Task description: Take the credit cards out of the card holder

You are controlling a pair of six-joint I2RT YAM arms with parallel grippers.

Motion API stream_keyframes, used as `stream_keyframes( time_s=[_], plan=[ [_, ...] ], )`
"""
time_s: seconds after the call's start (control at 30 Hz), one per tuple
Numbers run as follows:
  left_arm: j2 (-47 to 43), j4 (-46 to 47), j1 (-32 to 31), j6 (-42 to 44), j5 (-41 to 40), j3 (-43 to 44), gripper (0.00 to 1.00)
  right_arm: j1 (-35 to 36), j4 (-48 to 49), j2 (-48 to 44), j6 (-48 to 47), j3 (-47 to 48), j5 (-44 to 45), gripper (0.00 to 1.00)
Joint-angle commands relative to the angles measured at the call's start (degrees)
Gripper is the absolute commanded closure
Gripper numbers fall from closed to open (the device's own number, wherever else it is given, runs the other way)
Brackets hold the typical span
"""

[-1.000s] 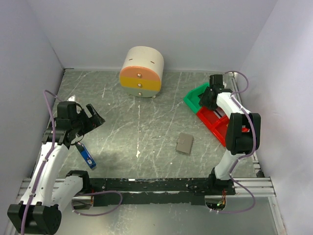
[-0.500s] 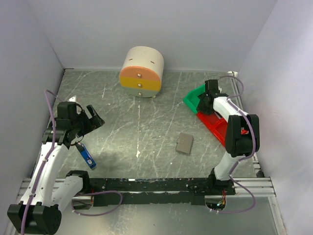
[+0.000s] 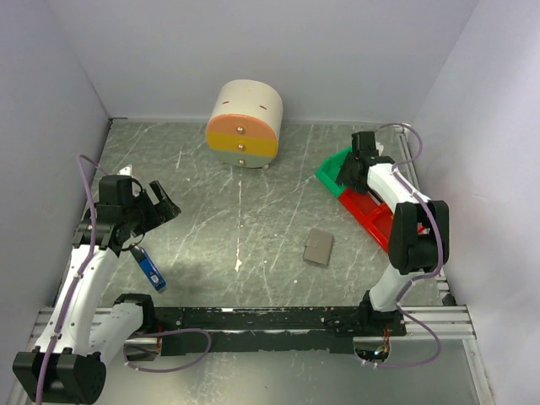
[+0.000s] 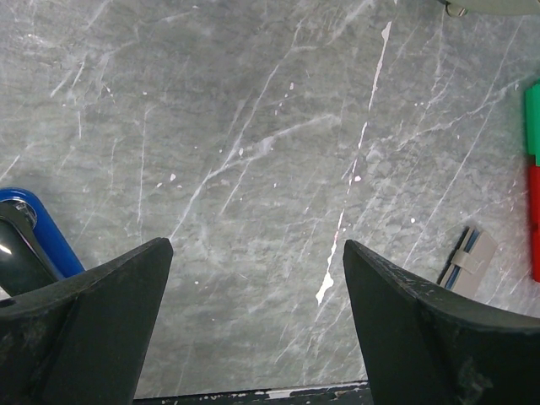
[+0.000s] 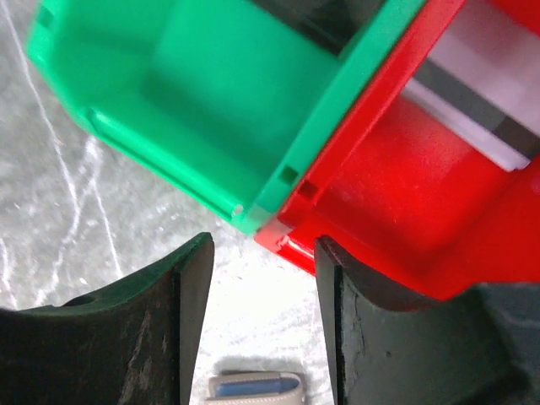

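- Plainly, the card holder (image 3: 319, 247) is lying folded and flat on the bench (image 3: 253, 194). It is a small grey-brown rectangle, right of centre and just near-left of the red bin (image 3: 371, 215).
- Its edge is showing a pale blue strip in both wrist views. Whether that strip is credit cards or pocket lining, I cannot tell.
- The left tool (image 3: 162, 201) is hanging spread and empty at the left side, with the holder well apart to its right.
- The right tool (image 3: 348, 173) is hovering with fingers parted, gripping nothing, where the green bin (image 3: 333, 169) is meeting the red one. The holder is lying apart on its near side.
- The right wrist view is cutting the holder off at its bottom edge.
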Motion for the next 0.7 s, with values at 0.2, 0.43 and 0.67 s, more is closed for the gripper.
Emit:
stream_keyframes(
  time_s=[0.2,0.43,0.67],
  plan=[
    [-0.40,-0.09,0.59,0.76,1.67,0.76,0.05,-0.03,-0.26,6.60,6.89,5.68,7.32,0.43],
    [-0.70,-0.61,0.57,0.90,0.65,1.11,0.05,0.96,1.17,7.60,8.27,4.45,7.66,0.52],
    [-0.30,-0.19,0.58,0.48,1.07,0.88,0.05,4.49,1.83,4.96,9.25,0.31,7.74,0.62]
  ],
)
